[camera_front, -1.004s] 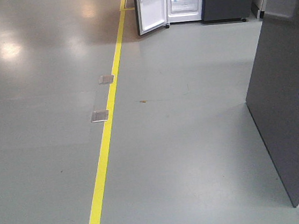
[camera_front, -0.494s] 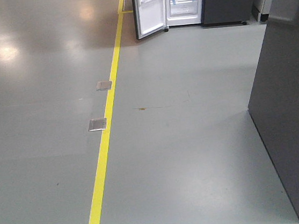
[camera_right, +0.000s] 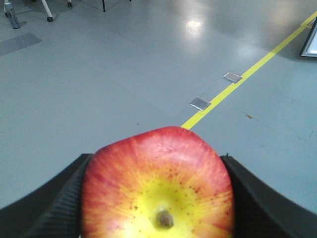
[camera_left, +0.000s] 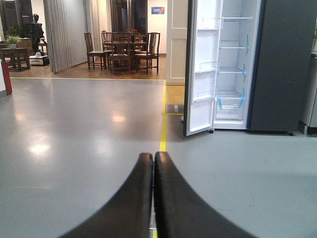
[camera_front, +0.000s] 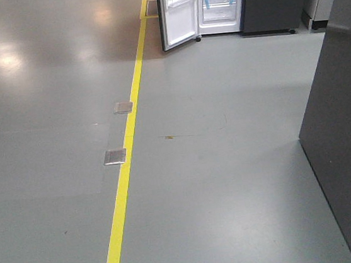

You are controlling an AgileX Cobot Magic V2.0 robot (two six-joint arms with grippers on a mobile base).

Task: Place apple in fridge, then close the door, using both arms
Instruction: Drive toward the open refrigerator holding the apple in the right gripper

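Gripping apple [camera_right: 158, 183] in right claw [camera_right: 159, 201], lower centre of wrist frame, clamped both sides for secure carry. Holding left claw [camera_left: 153, 191] pinched together, empty, likely spare for the door [camera_front: 177, 10]. Facing fridge [camera_front: 219, 6], upper centre of front frame, well apart, already open for loading.

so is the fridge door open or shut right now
Open. The door stands swung out from the fridge, white inner lining showing, and the blue-taped shelves inside are exposed.
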